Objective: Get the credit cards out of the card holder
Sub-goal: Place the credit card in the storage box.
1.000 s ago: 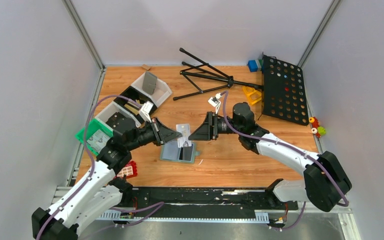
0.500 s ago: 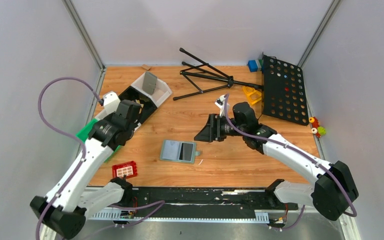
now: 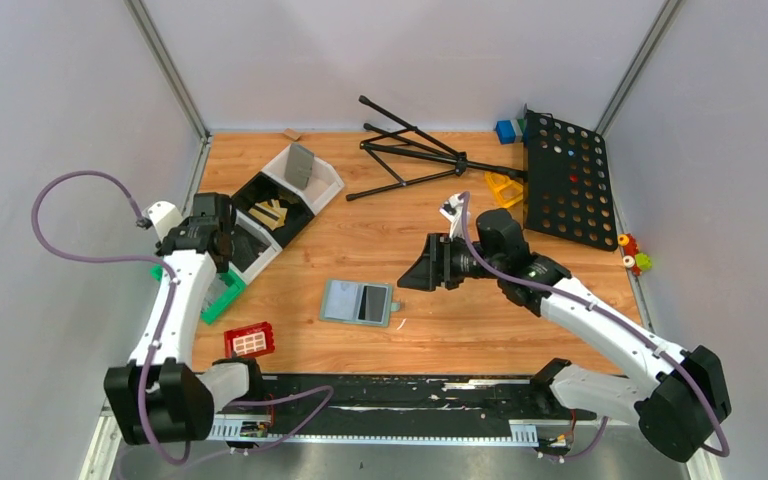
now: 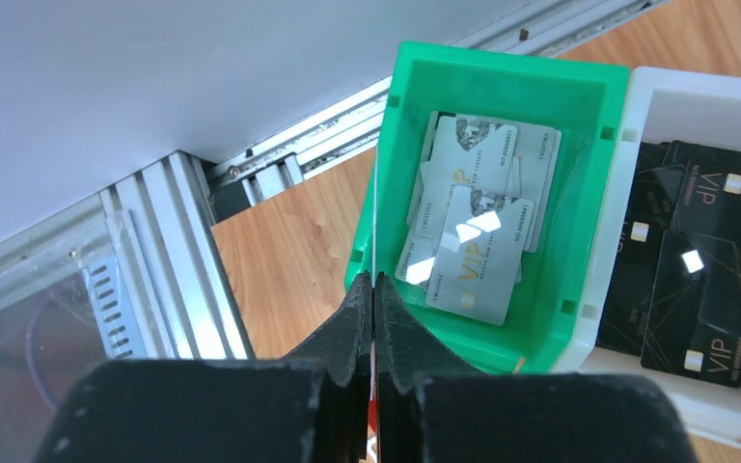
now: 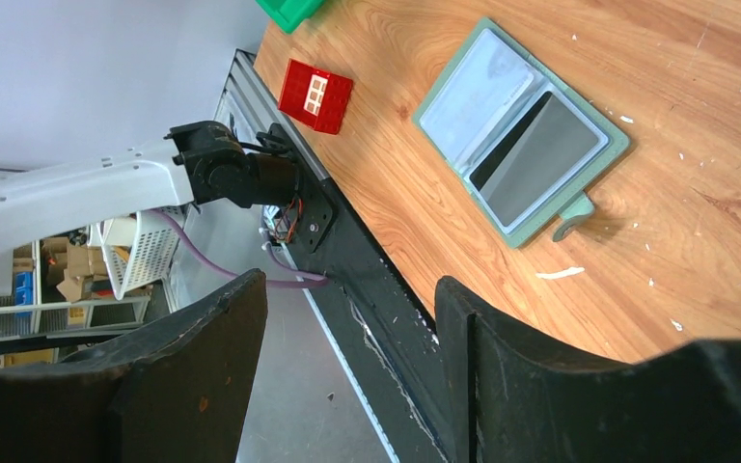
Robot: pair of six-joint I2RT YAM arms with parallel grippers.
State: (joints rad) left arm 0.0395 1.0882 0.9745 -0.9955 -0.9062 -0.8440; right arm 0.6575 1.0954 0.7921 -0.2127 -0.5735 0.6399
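The card holder (image 3: 358, 302) lies open on the wooden table, grey-blue with pale sleeves and a dark panel; it also shows in the right wrist view (image 5: 516, 135). My left gripper (image 4: 373, 280) is shut on a thin credit card (image 4: 373, 217), seen edge-on, over the near-left rim of the green tray (image 4: 593, 125). Several whitish credit cards (image 4: 478, 241) lie in that tray. In the top view the left gripper (image 3: 203, 232) is at the table's left edge. My right gripper (image 3: 415, 275) is open and empty, to the right of the holder and above the table; it also shows in its own wrist view (image 5: 347, 289).
A white bin with black cards (image 4: 695, 260) adjoins the green tray. A red block with white squares (image 3: 250, 340) lies near the front left. A black folded tripod (image 3: 410, 150) and a black perforated board (image 3: 568, 180) lie at the back right.
My left arm has swung from the card holder out to the left over the green tray. My right gripper has drawn back slightly to the right.
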